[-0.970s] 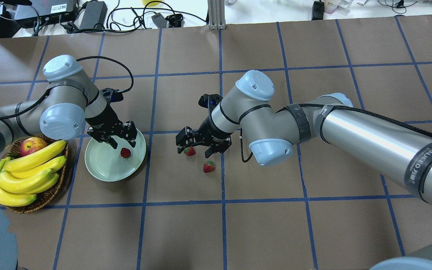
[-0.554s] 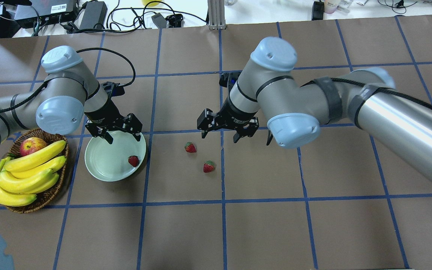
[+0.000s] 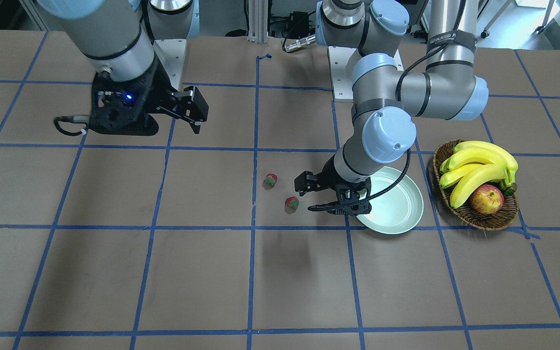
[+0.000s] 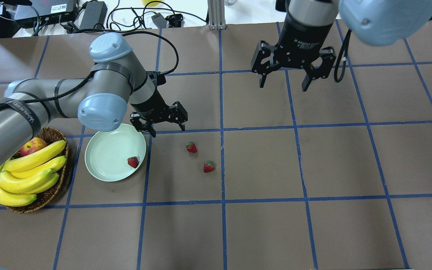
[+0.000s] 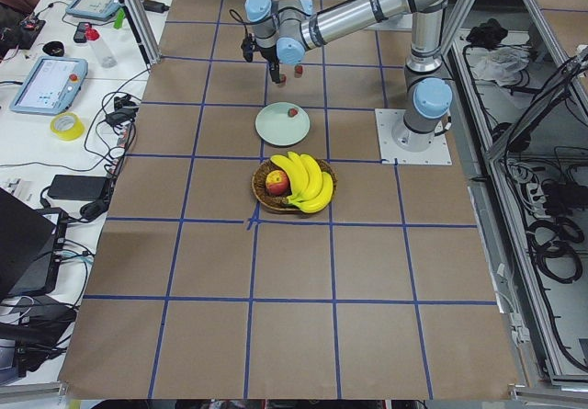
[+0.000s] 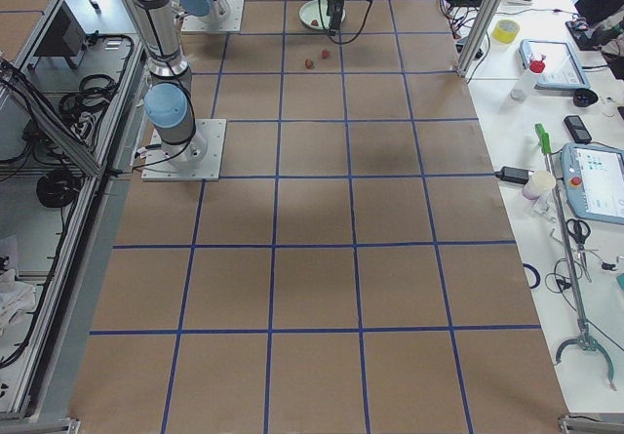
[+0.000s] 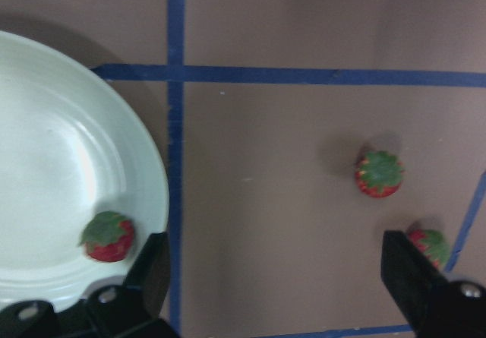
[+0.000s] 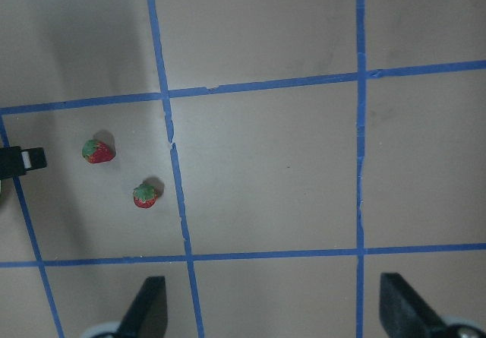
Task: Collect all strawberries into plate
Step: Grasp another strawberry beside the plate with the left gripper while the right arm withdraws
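Targets numbered three. The first strawberry lay inside the plate, close against the rim on the side facing the other berries. The second strawberry and third strawberry lay on the table, near each other, the second nearer the plate.

We judged each berry to be light, soft and easily bruised. Its rounded body could roll or slip out of a hard pinch. We judged the best hold to be across the widest part of the red flesh, below the green cap, with light closing force.

The left gripper hovered near the plate's rim, on the side toward the second strawberry, with jaws spread wide and nothing between them. The right gripper hung well apart from all three berries, likewise wide open and empty.

We noted a basket of bananas and an apple just beside the plate, on the side away from the loose berries.
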`<state>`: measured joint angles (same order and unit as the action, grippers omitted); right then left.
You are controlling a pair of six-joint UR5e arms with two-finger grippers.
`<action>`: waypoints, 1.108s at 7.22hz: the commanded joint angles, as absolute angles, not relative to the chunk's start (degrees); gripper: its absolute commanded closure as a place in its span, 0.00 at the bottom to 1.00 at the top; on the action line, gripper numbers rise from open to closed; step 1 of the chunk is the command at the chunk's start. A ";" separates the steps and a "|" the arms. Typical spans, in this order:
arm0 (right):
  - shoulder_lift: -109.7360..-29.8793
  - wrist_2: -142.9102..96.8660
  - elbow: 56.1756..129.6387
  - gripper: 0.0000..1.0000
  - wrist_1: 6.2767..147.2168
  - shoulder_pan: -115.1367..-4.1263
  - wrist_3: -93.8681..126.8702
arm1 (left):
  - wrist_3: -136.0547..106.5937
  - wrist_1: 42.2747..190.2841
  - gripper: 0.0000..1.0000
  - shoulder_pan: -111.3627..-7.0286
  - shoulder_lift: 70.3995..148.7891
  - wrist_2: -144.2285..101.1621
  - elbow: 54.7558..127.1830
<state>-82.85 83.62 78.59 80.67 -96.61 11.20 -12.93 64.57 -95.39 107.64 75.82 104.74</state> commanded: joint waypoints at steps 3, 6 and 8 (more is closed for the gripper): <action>-84.19 89.62 79.34 0.00 87.45 -94.92 -2.63 | -31.46 58.01 0.07 -98.79 114.25 71.10 107.91; -85.17 90.09 80.59 0.00 92.72 -94.48 -1.24 | -31.20 56.70 0.22 -98.79 114.35 73.74 111.01; -85.17 90.09 80.86 0.00 93.77 -94.57 3.85 | -33.04 53.62 1.00 -98.70 113.82 73.83 110.40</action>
